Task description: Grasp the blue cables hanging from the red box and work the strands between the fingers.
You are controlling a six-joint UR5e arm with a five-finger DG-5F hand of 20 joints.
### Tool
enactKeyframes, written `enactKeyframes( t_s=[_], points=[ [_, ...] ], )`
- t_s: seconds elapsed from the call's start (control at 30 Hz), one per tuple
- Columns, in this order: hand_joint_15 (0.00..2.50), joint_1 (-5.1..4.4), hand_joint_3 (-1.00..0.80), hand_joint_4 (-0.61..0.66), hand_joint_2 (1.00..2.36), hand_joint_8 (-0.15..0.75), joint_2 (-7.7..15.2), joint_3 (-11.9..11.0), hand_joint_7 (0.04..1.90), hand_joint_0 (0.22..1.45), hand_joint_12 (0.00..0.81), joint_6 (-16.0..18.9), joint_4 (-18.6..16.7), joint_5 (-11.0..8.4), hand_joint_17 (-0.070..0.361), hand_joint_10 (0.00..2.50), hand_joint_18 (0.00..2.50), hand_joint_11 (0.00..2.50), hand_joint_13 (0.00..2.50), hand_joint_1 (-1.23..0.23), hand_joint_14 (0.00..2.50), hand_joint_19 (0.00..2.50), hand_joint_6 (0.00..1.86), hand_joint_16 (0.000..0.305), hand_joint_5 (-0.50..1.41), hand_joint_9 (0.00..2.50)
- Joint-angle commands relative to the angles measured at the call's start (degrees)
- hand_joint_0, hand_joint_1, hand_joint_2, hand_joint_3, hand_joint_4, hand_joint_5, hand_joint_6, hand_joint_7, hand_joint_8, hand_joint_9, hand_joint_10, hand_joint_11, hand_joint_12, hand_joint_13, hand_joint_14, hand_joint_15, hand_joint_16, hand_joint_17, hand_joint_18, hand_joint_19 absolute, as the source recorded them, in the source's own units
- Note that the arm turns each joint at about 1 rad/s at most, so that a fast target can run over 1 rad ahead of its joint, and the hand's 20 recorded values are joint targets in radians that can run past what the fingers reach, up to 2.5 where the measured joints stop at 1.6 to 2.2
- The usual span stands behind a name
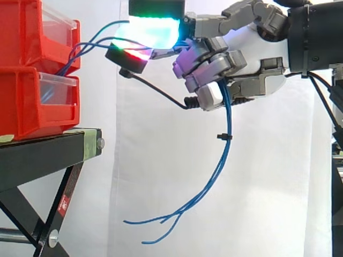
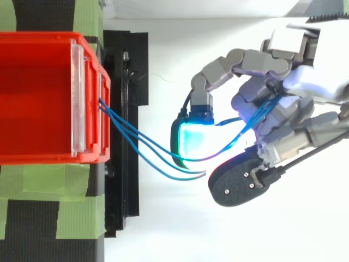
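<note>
Side view: the hand (image 1: 236, 59) is closed on the blue cables (image 1: 228, 115), fingers curled round the strands. This keeps them spanning from the red box (image 1: 32, 101), while the loose ends hang free below.

Top view: the cables (image 2: 140, 139) bridge open space beyond the stand (image 2: 122, 109) edge — judged ample room to work the strands clear of the box.

Hand (image 1: 246, 49) extended from right, fingers (image 1: 206, 67) curled round blue cables (image 1: 229, 120), fingertip (image 1: 153, 29) glowing cyan

No legible text (print on the red sticker (image 1: 63, 204) of the stand leg (image 1: 71, 179) too small)
</note>
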State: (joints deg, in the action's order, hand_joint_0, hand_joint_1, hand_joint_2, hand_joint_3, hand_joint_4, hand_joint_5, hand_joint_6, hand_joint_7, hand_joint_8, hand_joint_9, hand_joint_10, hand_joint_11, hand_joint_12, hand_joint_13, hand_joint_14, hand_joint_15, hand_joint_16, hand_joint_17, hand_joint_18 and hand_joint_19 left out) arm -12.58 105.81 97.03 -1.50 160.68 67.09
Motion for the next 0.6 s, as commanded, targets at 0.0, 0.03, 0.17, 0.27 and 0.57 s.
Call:
enactKeyframes(
  t_s=[0.0, 0.03, 0.17, 0.27, 0.57],
  points=[
    [1.51, 0.01, -0.36, 0.12, 1.02, 0.43, 0.01, 0.0, 1.08, 1.19, 0.546, 3.61, 0.07, 0.85, 0.164, 2.5, 1.59, 2.5, 1.37, -0.8, 2.5, 0.4, 1.17, 0.073, 0.01, 0.95],
    [1.51, 0.01, -0.38, 0.12, 1.02, 0.43, 0.01, 0.0, 1.07, 1.16, 0.546, 4.4, 0.07, 0.93, 0.164, 2.5, 1.59, 2.5, 1.37, -0.81, 2.5, 0.4, 1.19, 0.073, -0.03, 0.95],
    [1.51, 0.01, -0.51, 0.13, 1.01, 0.43, 0.01, 0.0, 1.01, 1.07, 0.546, 5.02, 0.07, 1.02, 0.164, 2.5, 1.59, 2.5, 1.37, -0.83, 2.5, 0.4, 1.38, 0.073, -0.18, 0.95],
    [1.51, -0.08, -0.62, 0.14, 1.01, 0.43, 0.01, 0.0, 1.02, 1.04, 0.546, 5.02, 0.07, 0.93, 0.164, 2.5, 1.59, 2.5, 1.37, -0.85, 2.5, 0.4, 1.37, 0.073, -0.21, 0.95],
    [1.51, -0.08, -0.71, 0.17, 1.01, 0.43, 0.01, 0.0, 0.99, 1.15, 0.546, 4.4, 1.39, 0.85, 0.164, 2.5, 1.59, 2.5, 1.37, -0.83, 2.5, 0.4, 1.4, 0.073, -0.23, 0.95]
  ],
)
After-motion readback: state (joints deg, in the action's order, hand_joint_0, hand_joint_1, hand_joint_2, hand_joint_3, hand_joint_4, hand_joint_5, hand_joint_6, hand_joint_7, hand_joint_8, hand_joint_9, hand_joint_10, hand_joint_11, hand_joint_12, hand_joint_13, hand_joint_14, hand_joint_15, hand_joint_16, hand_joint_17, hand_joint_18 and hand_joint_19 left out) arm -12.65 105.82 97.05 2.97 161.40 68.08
